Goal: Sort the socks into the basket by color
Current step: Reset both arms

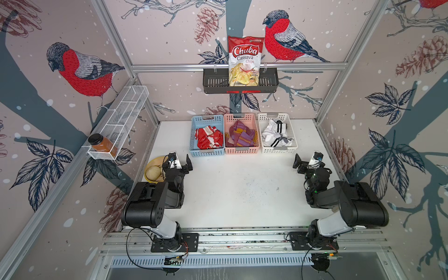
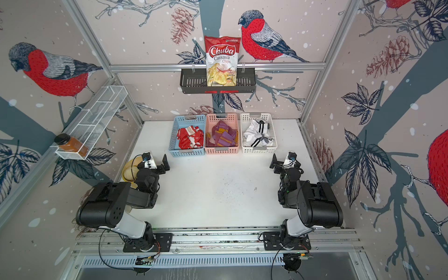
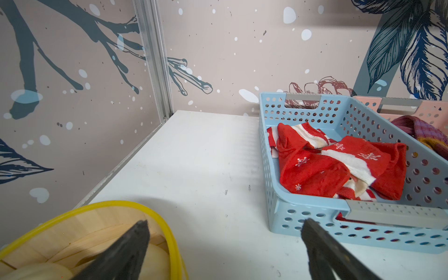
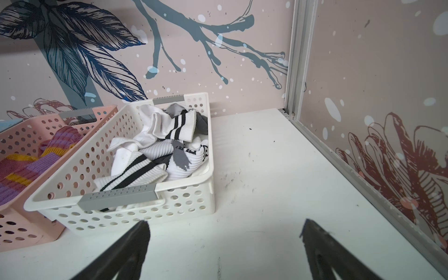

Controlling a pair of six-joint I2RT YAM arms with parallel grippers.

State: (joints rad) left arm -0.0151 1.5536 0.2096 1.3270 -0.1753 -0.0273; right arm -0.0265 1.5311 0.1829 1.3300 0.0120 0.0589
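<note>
Three baskets stand in a row at the back of the white table (image 1: 242, 194). The blue basket (image 1: 207, 152) holds red-and-white socks (image 1: 209, 139), also in the left wrist view (image 3: 339, 164). The pink basket (image 1: 241, 150) holds purple-and-mustard socks (image 1: 241, 135). The white basket (image 1: 278, 150) holds white socks with black stripes (image 1: 276, 133), also in the right wrist view (image 4: 157, 150). My left gripper (image 1: 180, 162) (image 3: 224, 221) hovers open in front of the blue basket, empty. In front of the white basket my right gripper (image 1: 307, 162) (image 4: 225, 221) is open and empty too.
A yellow-rimmed wooden bowl (image 1: 154, 169) with a pale round thing sits just left of the left gripper. A chips bag (image 1: 244, 60) stands in a black wall basket. A white wire shelf with a jar (image 1: 101, 144) hangs on the left wall.
</note>
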